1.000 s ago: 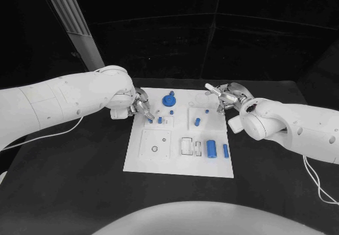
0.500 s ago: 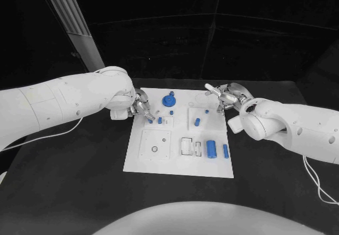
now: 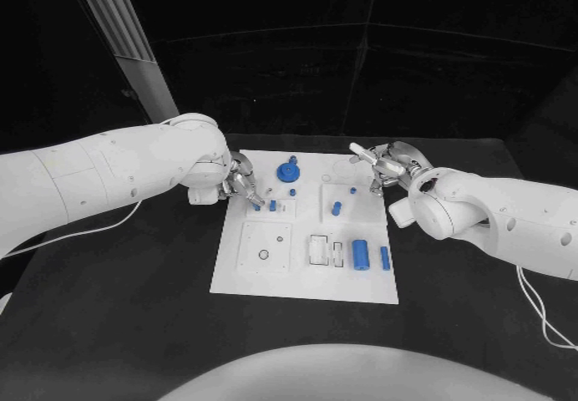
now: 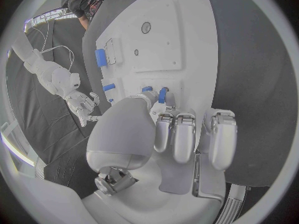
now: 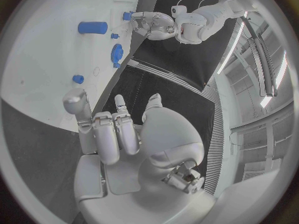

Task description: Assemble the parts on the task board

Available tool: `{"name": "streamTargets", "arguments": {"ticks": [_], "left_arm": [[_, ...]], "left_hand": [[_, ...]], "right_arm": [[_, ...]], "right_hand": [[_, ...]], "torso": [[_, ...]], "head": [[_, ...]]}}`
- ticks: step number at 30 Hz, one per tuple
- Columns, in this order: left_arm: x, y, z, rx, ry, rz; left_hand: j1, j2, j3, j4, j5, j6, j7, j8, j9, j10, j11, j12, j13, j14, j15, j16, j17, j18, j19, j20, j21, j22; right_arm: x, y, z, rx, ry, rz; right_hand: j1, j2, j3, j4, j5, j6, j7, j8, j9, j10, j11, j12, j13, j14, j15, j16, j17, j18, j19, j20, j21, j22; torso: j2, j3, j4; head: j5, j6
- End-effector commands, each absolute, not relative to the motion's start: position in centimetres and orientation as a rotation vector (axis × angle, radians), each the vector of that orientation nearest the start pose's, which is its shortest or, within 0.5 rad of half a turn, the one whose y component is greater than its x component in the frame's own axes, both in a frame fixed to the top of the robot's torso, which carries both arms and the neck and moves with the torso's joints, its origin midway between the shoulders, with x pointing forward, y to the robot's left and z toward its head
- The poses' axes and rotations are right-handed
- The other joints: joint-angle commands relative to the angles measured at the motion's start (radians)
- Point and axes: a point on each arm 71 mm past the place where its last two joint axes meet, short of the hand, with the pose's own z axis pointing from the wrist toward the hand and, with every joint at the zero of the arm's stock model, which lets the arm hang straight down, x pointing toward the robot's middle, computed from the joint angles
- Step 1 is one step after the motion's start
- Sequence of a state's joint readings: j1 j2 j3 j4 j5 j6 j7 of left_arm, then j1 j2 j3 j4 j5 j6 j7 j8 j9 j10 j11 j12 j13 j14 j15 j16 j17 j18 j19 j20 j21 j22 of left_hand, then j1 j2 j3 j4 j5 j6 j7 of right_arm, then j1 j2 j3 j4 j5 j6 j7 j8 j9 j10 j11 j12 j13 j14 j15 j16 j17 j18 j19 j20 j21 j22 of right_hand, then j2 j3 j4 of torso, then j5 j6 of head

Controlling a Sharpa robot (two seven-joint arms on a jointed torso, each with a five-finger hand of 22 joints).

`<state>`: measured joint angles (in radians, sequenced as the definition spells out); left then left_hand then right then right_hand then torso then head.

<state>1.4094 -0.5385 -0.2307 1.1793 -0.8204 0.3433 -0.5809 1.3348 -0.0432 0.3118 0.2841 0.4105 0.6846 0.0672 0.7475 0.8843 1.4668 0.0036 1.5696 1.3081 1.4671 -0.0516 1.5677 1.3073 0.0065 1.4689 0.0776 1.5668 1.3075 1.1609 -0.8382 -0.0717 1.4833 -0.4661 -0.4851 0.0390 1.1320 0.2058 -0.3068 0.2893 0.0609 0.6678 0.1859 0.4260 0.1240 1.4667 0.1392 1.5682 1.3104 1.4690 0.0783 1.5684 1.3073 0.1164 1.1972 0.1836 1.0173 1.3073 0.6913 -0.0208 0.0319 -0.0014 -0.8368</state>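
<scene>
At the left hand (image 3: 239, 185) fingertips, a small blue peg (image 3: 272, 204) sits on the board (image 3: 304, 276), seemingly pinched; ease it straight down; right hand (image 3: 383, 167) hovers released.

Head view: high, looking down on table (image 3: 120, 334) and task board (image 3: 271, 280). Wrist views: close behind each hand, facing the board. Board shared by all three.
</scene>
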Motion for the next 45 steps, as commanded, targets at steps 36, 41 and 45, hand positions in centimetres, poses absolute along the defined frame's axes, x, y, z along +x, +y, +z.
{"name": "streamTargets", "arguments": {"ticks": [36, 41, 45], "left_arm": [[53.27, 17.38, -21.45, -0.15, 2.565, -0.222], [53.3, 17.49, -21.43, -0.156, 2.559, -0.222], [53.34, 17.55, -21.4, -0.161, 2.554, -0.227]], "left_hand": [[-0.112, -0.014, -0.207, 0.004, -0.108, -0.004, 0.013, 0.0, 0.0, 0.104, 0.017, 0.001, 0.263, 0.104, 0.013, 0.003, 0.263, -0.007, 0.102, 0.002, 0.004, 0.263], [-0.142, -0.012, -0.242, 0.006, -0.104, -0.005, 0.015, -0.001, 0.0, 0.104, 0.018, 0.001, 0.263, 0.104, 0.016, 0.003, 0.263, -0.007, 0.102, 0.004, 0.004, 0.263], [-0.158, -0.004, -0.26, 0.006, -0.088, -0.007, 0.016, -0.001, 0.0, 0.104, 0.019, 0.001, 0.263, 0.104, 0.017, 0.003, 0.263, -0.007, 0.102, 0.005, 0.004, 0.263]], "right_arm": [[48.63, -22.63, -22.12, 0.89, 1.676, 1.017], [48.63, -22.62, -22.12, 0.89, 1.677, 1.017], [48.64, -22.62, -22.12, 0.89, 1.677, 1.017]], "right_hand": [[0.006, 0.005, -0.008, 0.001, 0.004, 0.004, 0.021, 0.008, -0.001, 0.104, -0.005, 0.003, 0.26, 0.102, -0.006, 0.002, 0.263, 0.007, 0.002, -0.003, 0.001, 0.075], [0.006, 0.005, -0.008, 0.001, 0.004, 0.004, 0.021, 0.008, -0.001, 0.104, -0.005, 0.003, 0.26, 0.102, -0.006, 0.002, 0.263, 0.007, 0.002, -0.003, 0.001, 0.075], [0.006, 0.006, -0.008, 0.001, 0.004, 0.004, 0.021, 0.009, -0.001, 0.104, -0.005, 0.003, 0.26, 0.102, -0.006, 0.002, 0.263, 0.007, 0.001, -0.004, 0.0, 0.075]], "torso": [[0.0, -0.0001, 0.0001], [0.0, -0.0002, 0.0001], [0.0, -0.0006, -0.0001]], "head": [[-0.003, -0.002], [-0.004, 0.0], [-0.004, 0.001]]}}
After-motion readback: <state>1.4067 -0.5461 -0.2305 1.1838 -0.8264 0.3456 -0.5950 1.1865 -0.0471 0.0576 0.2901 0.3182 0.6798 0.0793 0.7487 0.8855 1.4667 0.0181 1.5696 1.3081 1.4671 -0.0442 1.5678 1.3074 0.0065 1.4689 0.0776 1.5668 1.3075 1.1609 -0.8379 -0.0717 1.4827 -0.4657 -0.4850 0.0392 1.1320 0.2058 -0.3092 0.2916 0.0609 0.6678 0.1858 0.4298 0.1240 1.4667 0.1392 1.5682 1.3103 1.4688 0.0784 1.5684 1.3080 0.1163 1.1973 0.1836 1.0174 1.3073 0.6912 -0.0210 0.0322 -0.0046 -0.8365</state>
